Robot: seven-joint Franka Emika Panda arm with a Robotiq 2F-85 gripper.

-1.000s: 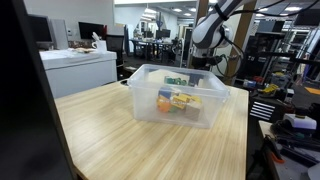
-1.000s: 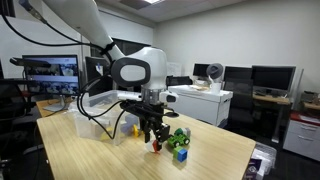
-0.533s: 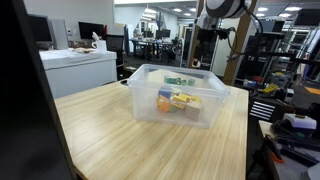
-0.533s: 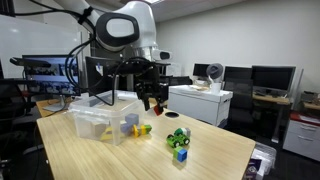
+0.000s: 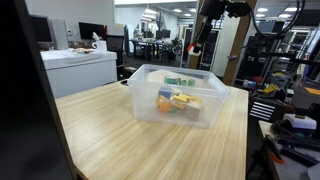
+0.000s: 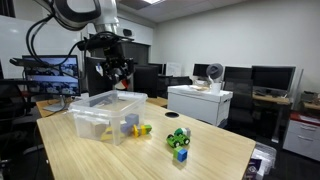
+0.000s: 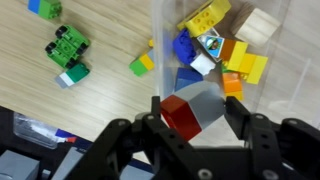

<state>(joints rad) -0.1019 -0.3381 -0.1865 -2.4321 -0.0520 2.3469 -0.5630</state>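
The gripper (image 7: pixel 192 120) is high above the bench (image 6: pixel 90 155), its jaws partly closed on a red block (image 7: pixel 180 114) pinched between the two fingers. Straight below the gripper is a clear bin (image 7: pixel 157 45), and the red block is over the bin's near edge. A grey block (image 7: pixel 209 102) touches the red one on one side. It is part of the held piece.

Beyond the fingertips, inside the bin, is a heap of loose blocks: a yellow block (image 7: pixel 205 15), a blue block (image 7: pixel 186 49) and an orange block (image 7: pixel 234 52), among others. Outside the bin wall, off to the gripper's side on the bare bench, are a small green-and-yellow block (image 7: pixel 143 65) and, farther out, a green block cluster (image 7: pixel 66 48). In an exterior view the gripper (image 6: pixel 117 76) is well above the bin (image 6: pixel 100 128), and the green cluster (image 6: pixel 178 139) is well apart from it.
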